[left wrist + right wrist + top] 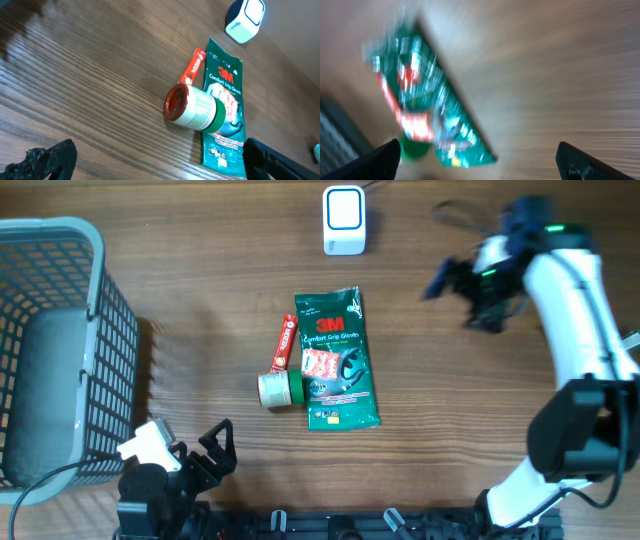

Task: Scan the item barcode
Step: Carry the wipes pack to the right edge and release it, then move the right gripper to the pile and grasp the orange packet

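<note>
Right end effector [462, 298] hovers over the tabletop [200, 270], off to the right of the scanner [344, 220]. Its fingers are spread wide and grasp nothing. The left end effector [185, 448] sits at the near edge, equally wide and empty. Your item is most likely the glove pack [340, 360], lying flat and label-up in the middle of the tabletop, with the scanner beyond its top edge. Expect it to be light, thin and floppy, with slick film that sags when you lift it by one side. Lying this flat, it gives a finger little to get under. Its left edge is crowded: a red tube [287, 343] lies along it and a jar [280, 388] rests on its side against it. Take the pack by the free right edge or the top corner, and pinch firmly. You cannot tell where the barcode is; a pale patch near the bottom edge may be it. The basket [60, 228] stands at the far left, and inside it only a grey shape shows that you cannot identify.
</note>
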Robot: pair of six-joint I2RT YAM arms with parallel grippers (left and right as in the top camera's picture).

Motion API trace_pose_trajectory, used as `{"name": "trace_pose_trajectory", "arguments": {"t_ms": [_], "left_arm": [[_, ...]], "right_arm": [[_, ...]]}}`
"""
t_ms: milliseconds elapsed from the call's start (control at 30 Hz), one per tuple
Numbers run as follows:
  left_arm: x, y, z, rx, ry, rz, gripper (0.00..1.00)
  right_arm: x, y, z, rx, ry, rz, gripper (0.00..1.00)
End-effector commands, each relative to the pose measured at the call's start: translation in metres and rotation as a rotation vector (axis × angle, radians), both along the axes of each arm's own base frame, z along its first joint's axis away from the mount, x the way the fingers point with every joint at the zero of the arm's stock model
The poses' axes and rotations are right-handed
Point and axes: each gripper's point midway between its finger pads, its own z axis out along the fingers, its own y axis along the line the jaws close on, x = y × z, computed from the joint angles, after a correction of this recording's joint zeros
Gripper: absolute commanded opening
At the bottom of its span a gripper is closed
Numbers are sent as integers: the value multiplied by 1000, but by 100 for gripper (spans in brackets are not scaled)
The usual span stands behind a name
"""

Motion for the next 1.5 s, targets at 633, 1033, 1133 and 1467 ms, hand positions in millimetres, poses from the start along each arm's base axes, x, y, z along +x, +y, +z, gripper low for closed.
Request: {"name": "trace_pose_trajectory", "arguments": {"t_ms": [633,1033,1133,1467], "left_arm": [[1,0,-1,-5,0,3,100],[1,0,-1,-5,0,3,100],[1,0,-1,-5,0,3,100],[1,0,-1,-5,0,3,100]], "right_arm": [[-77,182,-84,-148,-95,378,80],[-55,223,-76,46,-238,392,4],[-36,238,-64,104,-321,349,4],[-41,265,-108,117,-267,326,4]]}}
